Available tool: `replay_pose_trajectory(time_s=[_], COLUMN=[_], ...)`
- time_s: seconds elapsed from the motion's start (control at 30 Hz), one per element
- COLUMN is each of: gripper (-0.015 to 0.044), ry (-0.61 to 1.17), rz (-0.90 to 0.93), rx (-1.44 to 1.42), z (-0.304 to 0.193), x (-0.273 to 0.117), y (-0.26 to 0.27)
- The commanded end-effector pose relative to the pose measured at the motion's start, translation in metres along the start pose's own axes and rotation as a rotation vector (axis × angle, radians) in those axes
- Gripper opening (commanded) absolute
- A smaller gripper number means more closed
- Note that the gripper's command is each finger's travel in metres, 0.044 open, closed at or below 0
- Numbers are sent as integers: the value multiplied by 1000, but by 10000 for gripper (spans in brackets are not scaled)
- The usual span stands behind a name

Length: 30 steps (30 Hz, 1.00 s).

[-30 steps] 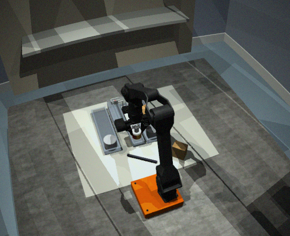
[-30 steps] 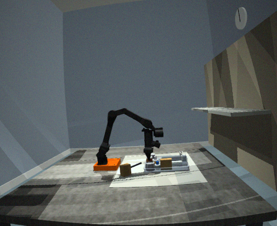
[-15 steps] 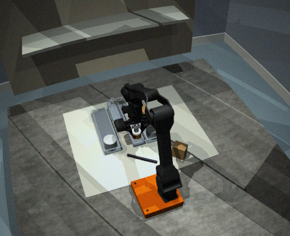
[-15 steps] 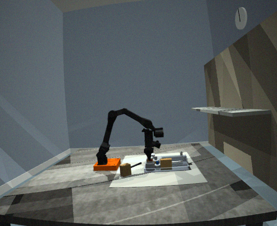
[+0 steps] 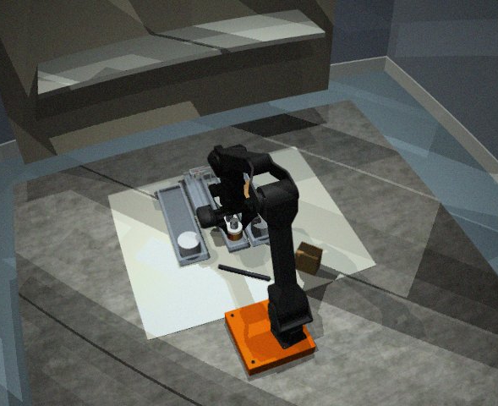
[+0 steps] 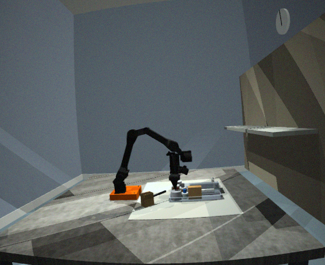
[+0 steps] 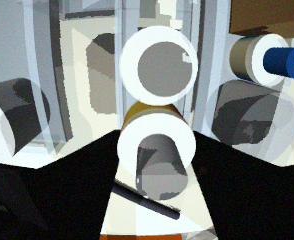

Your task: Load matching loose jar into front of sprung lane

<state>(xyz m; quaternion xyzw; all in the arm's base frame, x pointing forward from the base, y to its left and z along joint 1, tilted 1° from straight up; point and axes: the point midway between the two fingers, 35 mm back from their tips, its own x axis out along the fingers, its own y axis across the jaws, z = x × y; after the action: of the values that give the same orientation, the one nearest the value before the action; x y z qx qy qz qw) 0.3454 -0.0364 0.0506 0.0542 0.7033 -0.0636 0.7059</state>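
Note:
My gripper [image 6: 175, 188] [image 7: 154, 136] points down and is shut on a jar [image 5: 234, 236] [image 7: 154, 122] with an amber-brown body, white shoulder and grey knob. The jar looks upright at the front end of the middle lane [image 5: 239, 248], just behind its low front stop. Whether its base touches the lane floor cannot be told. A second jar [image 7: 159, 65] with a white rim and grey top stands directly behind it in the same lane; the two overlap in the wrist view, so contact is unclear. The pusher plate is mostly hidden behind that jar and the arm.
The left lane [image 5: 166, 218] holds a white-topped grey jar [image 5: 189, 245]; the right lane holds a grey jar [image 5: 259, 227] [image 6: 175, 195]. A blue-capped jar [image 6: 184, 192] [image 7: 242, 59] and an orange-brown block [image 6: 194, 191] [image 7: 267, 17] stand beside. A black rod [image 5: 243, 271] and brown block [image 5: 309, 258] lie nearer the base.

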Motion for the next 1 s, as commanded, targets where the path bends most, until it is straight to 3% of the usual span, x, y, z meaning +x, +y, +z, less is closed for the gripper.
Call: replay_pose_trajectory(time_s=[0.0,0.97], gripper=[0,0], ry=[-19,-19], rz=[-1,-1], rx=[-5,-5], z=[4,3], x=[1,11], y=[0,0])
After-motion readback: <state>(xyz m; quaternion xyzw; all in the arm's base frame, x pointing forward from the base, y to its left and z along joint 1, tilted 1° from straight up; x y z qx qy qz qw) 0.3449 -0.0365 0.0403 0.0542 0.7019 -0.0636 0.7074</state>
